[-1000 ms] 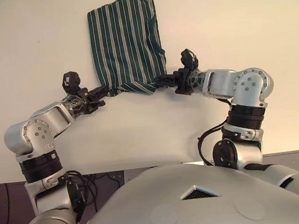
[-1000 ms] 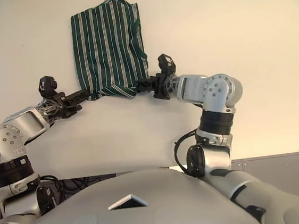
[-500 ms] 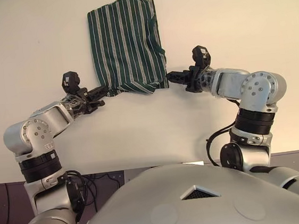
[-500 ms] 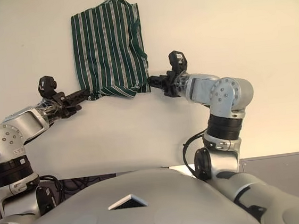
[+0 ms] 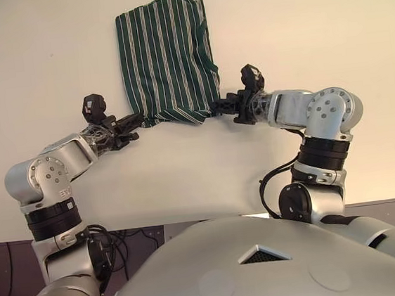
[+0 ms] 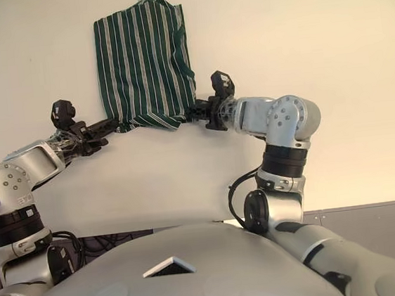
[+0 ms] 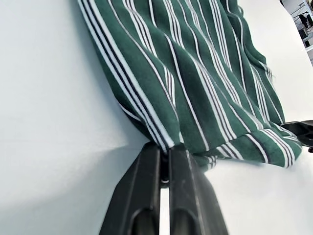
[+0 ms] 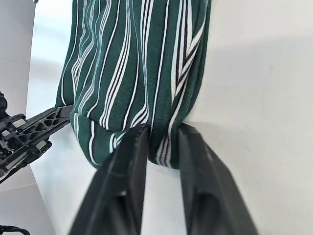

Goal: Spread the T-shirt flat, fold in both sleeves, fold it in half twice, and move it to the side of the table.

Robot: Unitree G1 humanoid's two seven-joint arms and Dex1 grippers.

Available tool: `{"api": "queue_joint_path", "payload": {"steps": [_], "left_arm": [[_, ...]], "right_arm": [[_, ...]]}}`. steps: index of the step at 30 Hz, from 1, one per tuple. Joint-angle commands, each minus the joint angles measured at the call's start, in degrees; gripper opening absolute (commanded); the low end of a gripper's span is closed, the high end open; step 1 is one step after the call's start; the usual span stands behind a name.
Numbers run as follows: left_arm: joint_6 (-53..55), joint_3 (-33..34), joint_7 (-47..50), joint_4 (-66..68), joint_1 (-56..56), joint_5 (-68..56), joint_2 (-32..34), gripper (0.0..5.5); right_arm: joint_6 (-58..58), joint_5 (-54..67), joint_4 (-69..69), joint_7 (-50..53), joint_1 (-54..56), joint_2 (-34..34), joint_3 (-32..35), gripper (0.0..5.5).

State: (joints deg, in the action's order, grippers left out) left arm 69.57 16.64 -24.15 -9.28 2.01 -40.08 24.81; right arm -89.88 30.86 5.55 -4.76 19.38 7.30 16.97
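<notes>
We count one T-shirt, a single green garment with white stripes. We count one pale tabletop under it. We count two grippers, the left gripper and the right gripper, and each has two black fingers.

Black cables, dark floor beneath

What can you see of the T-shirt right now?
The T-shirt is soft dark-green cloth with white and dark stripes, folded into a narrow oblong. It lies on the white table with its collar at the far end, and the near hem is bunched. The left gripper pinches its near left corner; the right gripper, open, straddles the near right corner.
</notes>
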Motion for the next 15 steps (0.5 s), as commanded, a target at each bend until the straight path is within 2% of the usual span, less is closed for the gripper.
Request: {"api": "queue_joint_path", "payload": {"steps": [1, 3, 9, 15], "left_arm": [[0.5, -0.5, 0.3, -0.1, 0.2, 0.4, 0.7, 0.00], [0.5, -0.6, 0.3, -0.2, 0.3, 0.4, 0.6, 0.00], [0.9, -0.9, 0.2, -1.1, -0.1, -0.1, 0.3, 0.00], [3.0, 1.4, 0.2, -5.0, -1.8, -3.1, -0.7, 0.00]], "right_arm": [[1.4, -1.5, -2.6, 1.2, -0.6, 4.2, 0.8, 0.27], [2.4, -0.9, -3.1, 1.3, -0.3, 4.8, 1.8, 0.02], [2.5, 1.1, -1.5, 1.0, 0.1, 4.9, 3.3, 0.02], [-2.1, 5.5, 3.3, -3.6, 0.2, -0.3, 5.1, 0.02]]}}
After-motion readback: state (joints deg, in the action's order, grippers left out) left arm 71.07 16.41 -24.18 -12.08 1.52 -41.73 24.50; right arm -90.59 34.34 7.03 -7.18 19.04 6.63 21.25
